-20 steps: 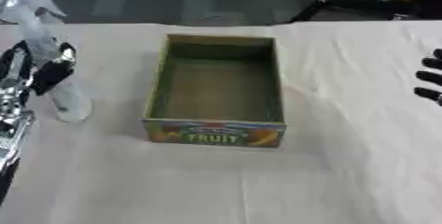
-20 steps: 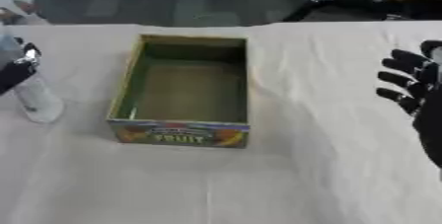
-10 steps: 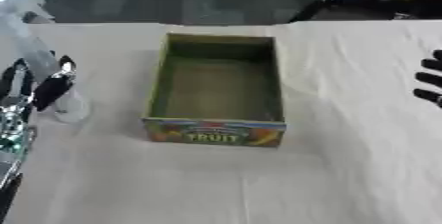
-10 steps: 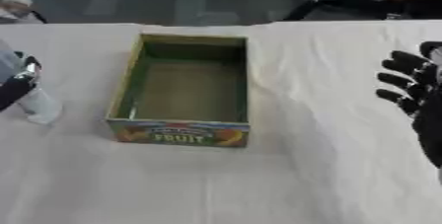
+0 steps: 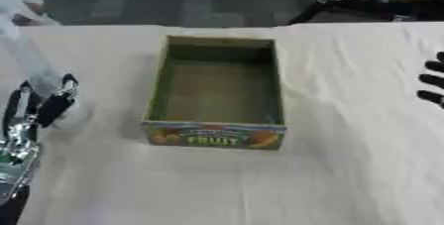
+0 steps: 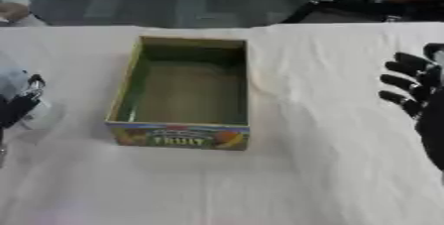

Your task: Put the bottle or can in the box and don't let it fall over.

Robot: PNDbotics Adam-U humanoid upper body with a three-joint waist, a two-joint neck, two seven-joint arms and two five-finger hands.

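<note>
Left hand (image 5: 30,115) is sitting at the left edge w/ fingers curling round a clear bottle (image 5: 48,83), standing upright on the table (image 5: 347,169) beside the box (image 5: 217,92) at centre frame. Right hand (image 6: 420,95) is resting at the right edge, fingers spread, holding nothing.

A box (image 5: 217,95) sits open-topped near the middle of a table (image 5: 347,169), its long sides running from 12 o'clock to 6 o'clock and its labelled end wall facing 6 o'clock. At about 9 o'clock from the box, near the table's left edge, a bottle (image 5: 39,78) stands upright, with the robot's left hand (image 5: 34,115) just on its 6 o'clock side, fingers up against it. At 3 o'clock, well apart from the box, the right hand (image 6: 416,95) shows at the table's right edge, its fingers pointing toward 9 o'clock.
</note>
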